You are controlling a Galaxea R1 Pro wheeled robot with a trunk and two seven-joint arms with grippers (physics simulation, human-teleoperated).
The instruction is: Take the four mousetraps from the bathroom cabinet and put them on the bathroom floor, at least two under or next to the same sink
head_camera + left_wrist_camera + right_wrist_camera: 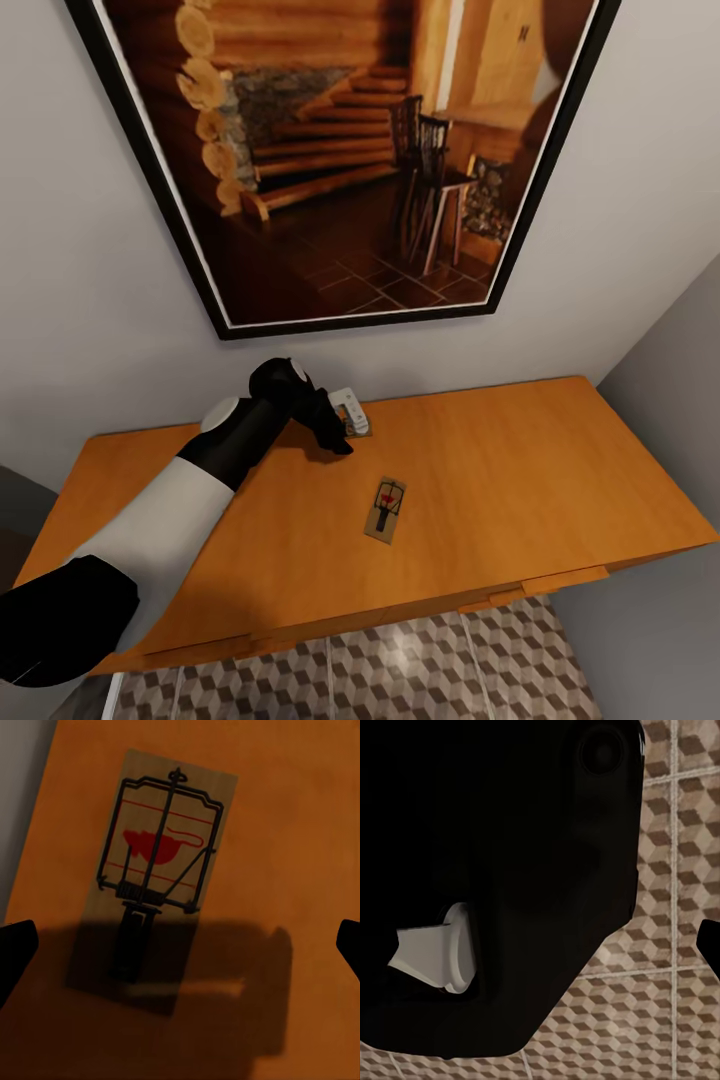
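A mousetrap [385, 508], a small wooden board with a dark wire and a red mark, lies flat near the middle of the orange-brown cabinet [560, 470] top. My left gripper [335, 428] hovers low over the cabinet top close to the wall, behind and to the left of that trap. In the left wrist view a mousetrap [161, 862] lies on the wood just ahead of the open left gripper [180, 945], half in the gripper's shadow, untouched. My right gripper [540, 945] hangs over the bathroom floor [675, 870]; one fingertip [709, 945] sits far out at the frame's edge.
A large black-framed picture [340, 150] hangs on the grey wall right behind the cabinet. A side wall [670, 380] closes in at the right. Cube-patterned floor tiles [400, 660] run in front of the cabinet. Part of my own dark body [495, 870] blocks the right wrist view.
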